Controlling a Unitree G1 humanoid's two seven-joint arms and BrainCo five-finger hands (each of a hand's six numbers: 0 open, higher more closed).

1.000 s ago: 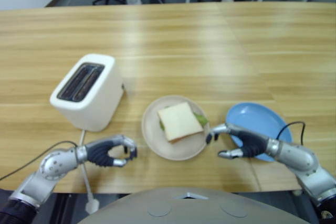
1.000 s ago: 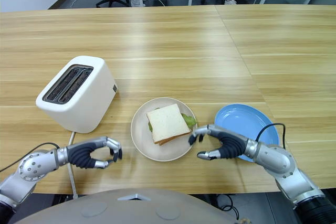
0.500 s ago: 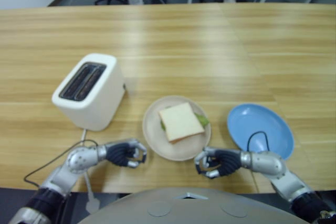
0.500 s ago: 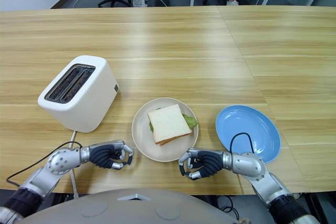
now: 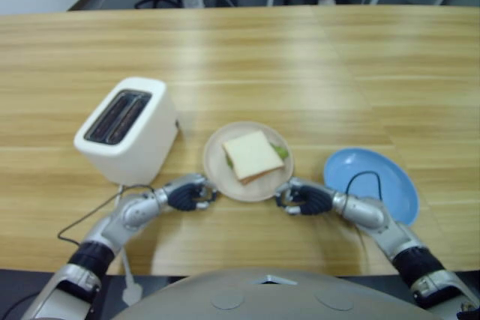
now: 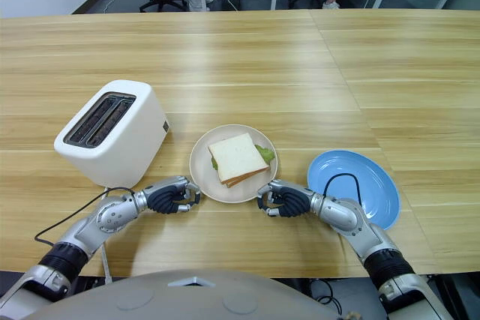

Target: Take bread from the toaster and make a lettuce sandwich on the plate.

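A white toaster [image 6: 112,133] stands at the left, its two slots dark. On the beige plate [image 6: 199,176] lies a sandwich [image 6: 238,157] with white bread on top and green lettuce [image 6: 263,153] peeking out at the right. My left hand [image 6: 171,198] rests at the plate's near-left rim with its fingers curled into a fist. At the near-right rim my right hand [image 6: 283,200] is curled the same way. Both fists touch or almost touch the rim and hold nothing that I can see.
A blue plate [image 6: 358,174] sits right of the beige one, with my right arm's black cable [image 6: 339,181] looping over it. The toaster's cord [image 6: 103,256] trails off the near table edge. Wide bare wood lies beyond; chairs stand at the far side.
Both hands curled shut, came in from the sides and moved forward to the plate's near rim. The plate with the sandwich has slid a little away from me.
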